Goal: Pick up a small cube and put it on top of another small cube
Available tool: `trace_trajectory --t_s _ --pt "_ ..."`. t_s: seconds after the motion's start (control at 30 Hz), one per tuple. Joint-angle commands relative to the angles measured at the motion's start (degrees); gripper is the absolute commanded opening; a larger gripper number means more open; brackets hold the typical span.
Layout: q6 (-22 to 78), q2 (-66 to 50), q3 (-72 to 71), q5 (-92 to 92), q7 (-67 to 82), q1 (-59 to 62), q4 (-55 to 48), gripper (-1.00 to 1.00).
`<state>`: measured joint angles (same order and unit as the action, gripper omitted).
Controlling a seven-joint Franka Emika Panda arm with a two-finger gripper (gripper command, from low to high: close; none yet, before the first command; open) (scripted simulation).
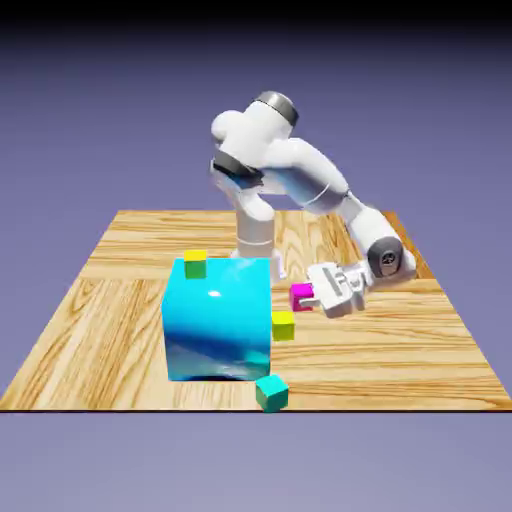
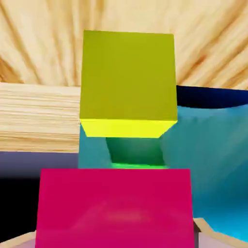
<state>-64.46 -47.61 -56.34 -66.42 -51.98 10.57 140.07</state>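
Pinching magenta cube (image 1: pixel 301 297) in hand (image 1: pixel 312 302), up and behind yellow cube (image 1: pixel 283 325), our landmark. Probably light, stiff, maybe slick; opposite side faces are the right hold. Big cyan cube (image 1: pixel 218 325) sits right beside yellow, so go gently.

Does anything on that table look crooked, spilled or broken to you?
Nothing looks spilled or broken. The small teal cube looks a bit askew: it sits turned at an angle to the big cyan cube, close to the front edge of the table. The pincer holding the magenta cube leans well over sideways, too.
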Motion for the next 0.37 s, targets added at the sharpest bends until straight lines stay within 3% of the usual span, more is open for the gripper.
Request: trace_trajectory --t_s 0.0,0.27,0.3,0.33 --pt "-2.04 1.61 2.08 0.16 0.63 -1.52 0.46 -1.00" --pt "-16.40 12.91 16.66 1.91 4.81 -12.21 3.71 -1.00" --pt "-16.40 12.91 16.66 1.91 4.81 -12.21 3.71 1.00" --pt "-16.40 12.91 16.66 1.91 4.81 -12.21 3.71 1.00"
